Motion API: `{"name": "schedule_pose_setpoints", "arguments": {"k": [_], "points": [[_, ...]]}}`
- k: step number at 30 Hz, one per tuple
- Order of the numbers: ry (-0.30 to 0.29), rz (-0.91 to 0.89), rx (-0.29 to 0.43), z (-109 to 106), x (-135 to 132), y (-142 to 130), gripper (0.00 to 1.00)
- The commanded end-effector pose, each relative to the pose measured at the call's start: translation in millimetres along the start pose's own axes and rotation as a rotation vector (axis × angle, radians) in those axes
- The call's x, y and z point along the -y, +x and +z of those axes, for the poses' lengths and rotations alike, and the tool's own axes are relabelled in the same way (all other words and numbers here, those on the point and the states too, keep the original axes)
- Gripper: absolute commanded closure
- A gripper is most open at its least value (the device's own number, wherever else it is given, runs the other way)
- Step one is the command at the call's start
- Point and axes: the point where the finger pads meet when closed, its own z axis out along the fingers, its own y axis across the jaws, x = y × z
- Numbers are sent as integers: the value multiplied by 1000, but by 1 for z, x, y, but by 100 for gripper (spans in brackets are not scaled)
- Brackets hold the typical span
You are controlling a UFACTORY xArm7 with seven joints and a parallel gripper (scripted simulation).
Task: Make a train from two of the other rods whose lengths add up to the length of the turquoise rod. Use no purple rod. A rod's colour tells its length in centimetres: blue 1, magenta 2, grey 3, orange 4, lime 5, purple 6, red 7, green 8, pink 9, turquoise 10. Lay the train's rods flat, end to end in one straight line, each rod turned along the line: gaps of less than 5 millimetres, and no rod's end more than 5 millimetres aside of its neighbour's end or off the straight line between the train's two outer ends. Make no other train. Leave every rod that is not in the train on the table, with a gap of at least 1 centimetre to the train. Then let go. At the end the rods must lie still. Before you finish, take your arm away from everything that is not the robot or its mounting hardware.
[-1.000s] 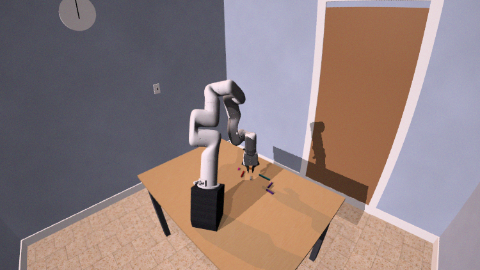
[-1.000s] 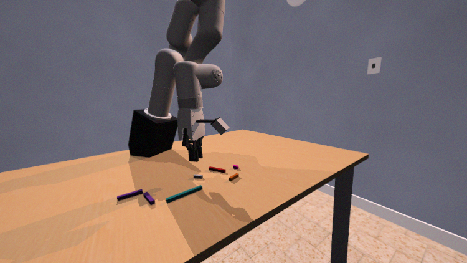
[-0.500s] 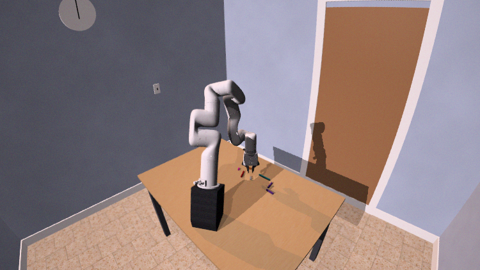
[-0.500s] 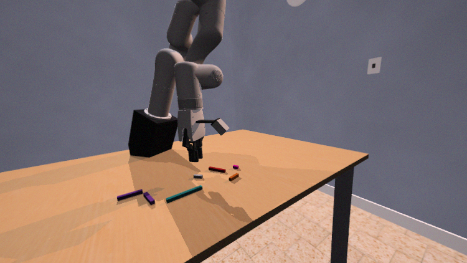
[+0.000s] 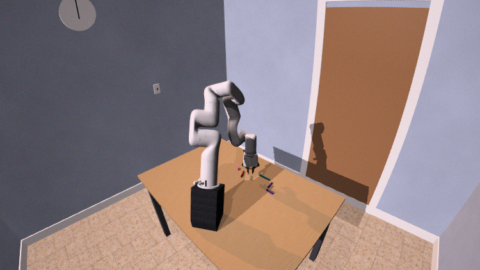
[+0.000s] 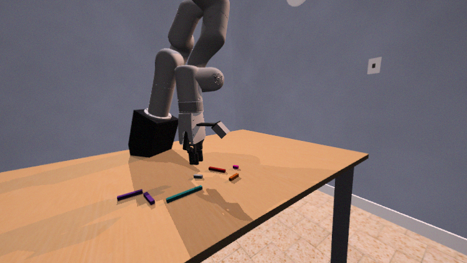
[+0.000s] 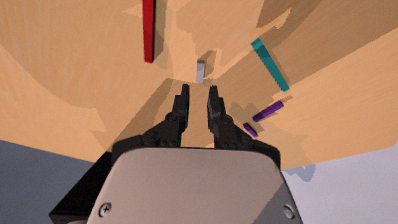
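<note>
My gripper (image 6: 194, 160) hangs above the table with its fingers pointing down, a narrow gap between them and nothing in it; it also shows in the wrist view (image 7: 199, 87). The short grey rod (image 7: 201, 70) lies flat just beyond the fingertips and also shows in the exterior view (image 6: 197, 176). The red rod (image 6: 216, 169) lies close by, and in the wrist view (image 7: 148, 30) it is at the upper left. The turquoise rod (image 6: 183, 194) lies toward the front. The orange rod (image 6: 233, 176) and the small magenta rod (image 6: 235, 166) lie to the right.
Two purple rods (image 6: 129, 194) (image 6: 149, 197) lie left of the turquoise rod. The arm's black base (image 6: 150, 132) stands at the back of the table. The table's edge runs along the front right.
</note>
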Motion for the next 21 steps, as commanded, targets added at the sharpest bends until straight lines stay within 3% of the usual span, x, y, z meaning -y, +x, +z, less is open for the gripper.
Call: {"name": "schedule_pose_setpoints", "arguments": {"k": [1, 21], "points": [[-2, 1, -3, 6, -1, 1, 76], [-2, 1, -3, 33, -1, 1, 76]]}}
